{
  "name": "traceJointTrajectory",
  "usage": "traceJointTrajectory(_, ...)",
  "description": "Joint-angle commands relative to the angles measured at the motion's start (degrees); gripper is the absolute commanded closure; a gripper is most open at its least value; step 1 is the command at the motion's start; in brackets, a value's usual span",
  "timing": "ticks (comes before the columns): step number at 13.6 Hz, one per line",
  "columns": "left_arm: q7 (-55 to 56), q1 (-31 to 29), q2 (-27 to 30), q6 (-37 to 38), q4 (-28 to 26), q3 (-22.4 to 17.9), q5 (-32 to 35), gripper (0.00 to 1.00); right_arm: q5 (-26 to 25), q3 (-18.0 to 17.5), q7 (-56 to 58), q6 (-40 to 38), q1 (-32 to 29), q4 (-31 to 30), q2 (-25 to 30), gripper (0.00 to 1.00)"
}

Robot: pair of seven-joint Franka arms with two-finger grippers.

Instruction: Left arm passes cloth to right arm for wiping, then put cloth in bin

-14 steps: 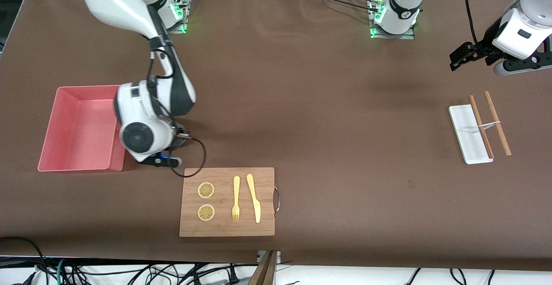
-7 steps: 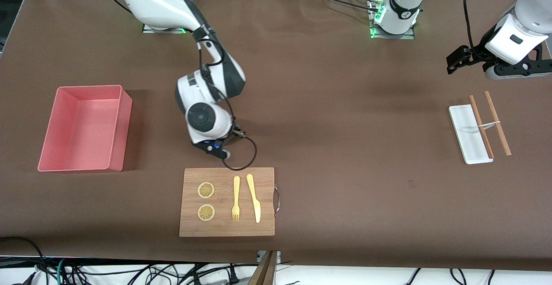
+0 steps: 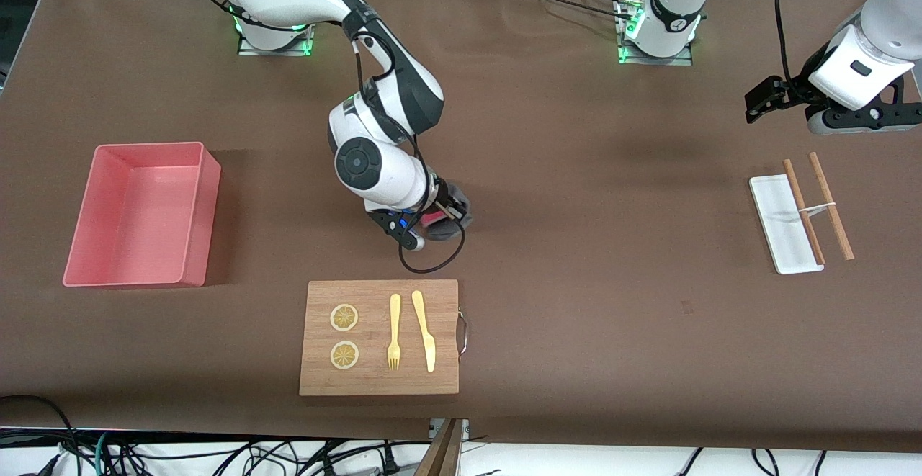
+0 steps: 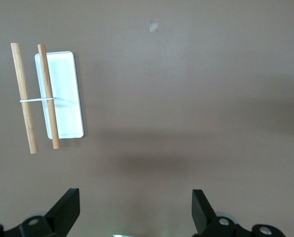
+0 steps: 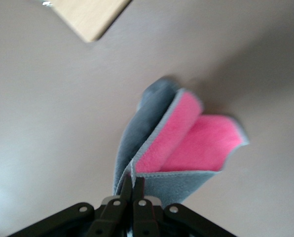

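Pinching the cloth between pressed-together fingers, the right gripper trails it over the table while the left gripper waits, spread.

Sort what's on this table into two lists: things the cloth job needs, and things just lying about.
Needed for the job:
- cloth, pinched in the right claw over bare table
- bin, toward the right arm's end
- left claw, open, waiting near the white tray

Just lying about:
- cutting board with lemon slices, fork, knife
- white tray
- wooden sticks
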State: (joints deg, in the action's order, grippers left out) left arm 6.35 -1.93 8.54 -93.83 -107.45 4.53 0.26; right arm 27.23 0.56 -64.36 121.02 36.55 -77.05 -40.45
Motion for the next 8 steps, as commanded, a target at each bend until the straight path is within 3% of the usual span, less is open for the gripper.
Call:
traceJointTrajectory(1, -1.69, -1.32, -3.35, 1.02, 4.35, 0.04, -2.11, 0.00, 0.20, -0.12, 3.59, -2.61, -1.91, -0.47, 0.46, 1.00)
traceJointTrajectory(4, -3.62, -1.32, -3.53, 0.84, 4.44, 0.04, -2.11, 0.00, -3.22, 0.40, 16.58, -12.17, -7.00, -3.98, 0.46, 1.00)
traceJointTrajectory(8, -4.07, -1.32, -3.62, 0.75, 4.53, 0.04, -1.75, 0.00, -11.39, 7.33, 30.84, -23.35, -9.48, -4.87, 0.55, 1.00)
